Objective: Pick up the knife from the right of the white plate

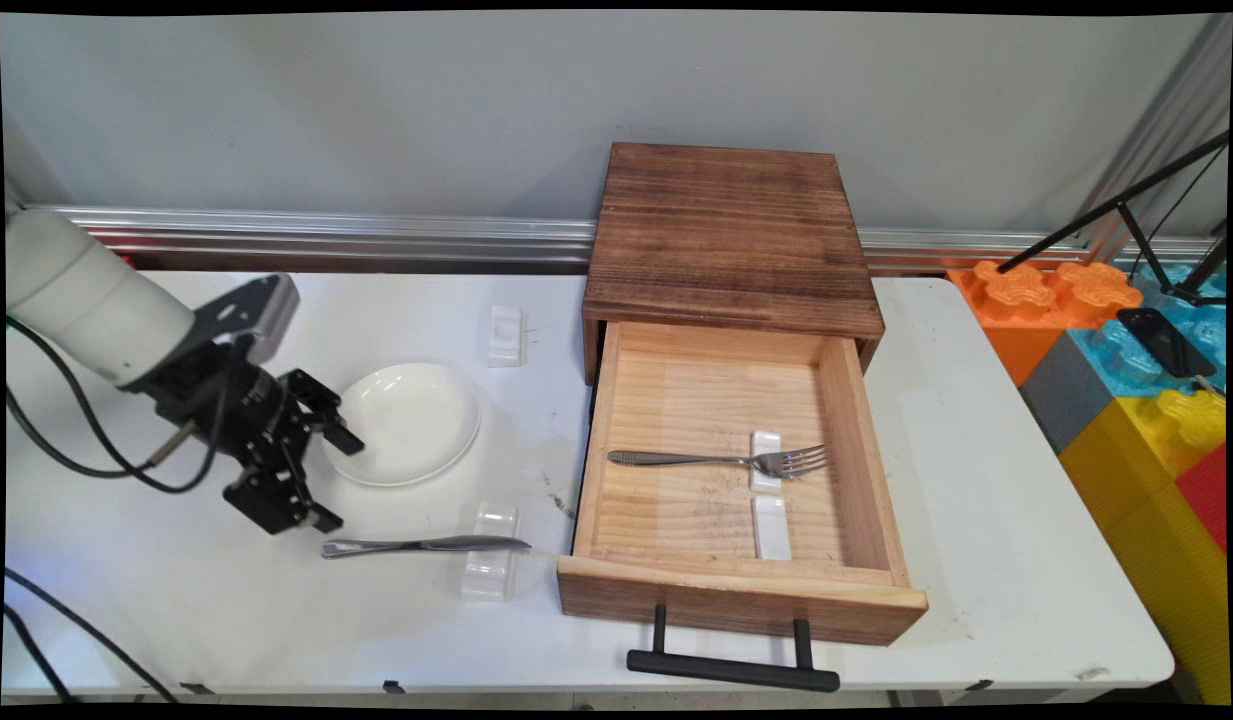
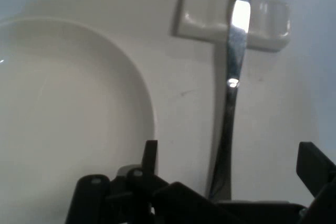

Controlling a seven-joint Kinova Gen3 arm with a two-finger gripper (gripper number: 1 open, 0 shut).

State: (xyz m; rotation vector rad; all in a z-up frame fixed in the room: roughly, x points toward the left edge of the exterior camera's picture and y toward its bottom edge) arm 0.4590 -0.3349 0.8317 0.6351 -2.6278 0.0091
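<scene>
The white table (image 1: 976, 560) is cut off at its left and near edges in the main view, and the hand view shows only a patch of it. The wooden cabinet (image 1: 726, 235) stands at the far side against the wall, its drawer (image 1: 741, 590) pulled fully open toward the near edge; the cabinet's interior behind the drawer is hidden. Toy blocks (image 1: 1126, 390) to the right of the table are partly cut off by the frame. Neither cabinet nor drawer appears in the hand view. The white plate (image 1: 411, 420) sits left of the drawer; its left rim is covered by the gripper (image 1: 331, 480) in the main view, and the hand view crops it at the left. The gripper hangs above the table between plate and knife (image 1: 421, 545), fingers spread apart and holding nothing; the hand view confirms the gap, with the knife handle running up between the fingers (image 2: 150, 156). The knife lies near the plate's near side, blade on a white rest (image 1: 491, 560); its tip is cut off in the hand view. A fork (image 1: 716, 460) lies in the drawer across a second rest (image 1: 766, 450), with a third rest (image 1: 773, 527) just nearer. A fourth rest (image 1: 505, 335) lies beyond the plate.
</scene>
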